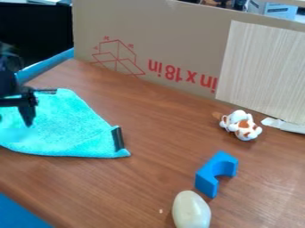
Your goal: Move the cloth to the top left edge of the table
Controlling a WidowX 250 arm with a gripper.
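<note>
The turquoise cloth (pixel 68 129) lies spread at the left side of the bench (pixel 143 178), its upper part near the top left edge already. The black arm (pixel 10 84) is at the left of the camera view, its jaws over the cloth; they stand wide open and hold no fabric.

The likeliest failure is a weak grip. If the jaws catch only a thin pinch of the pile, or none, the cloth probably slips out and stays where it is. If they press down without gripping, they may just bunch it up.

A second risk is the shape. The far corner, with 1 black strip (pixel 118 139) beside it, points well to the right, so a pull from the left may leave that corner trailing or folded under.

The third is the limit of the bench. The blue rail (pixel 51 63) runs along the top left edge and the cardboard panel (pixel 170 33) stands behind. Too long a push could crumple the cloth against the rail, or knock the arm into the panel. The 3 loose things to the right, the plush toy (pixel 241 124), blue block (pixel 216 173) and pale egg-shaped object (pixel 191 210), look far less at risk.
</note>
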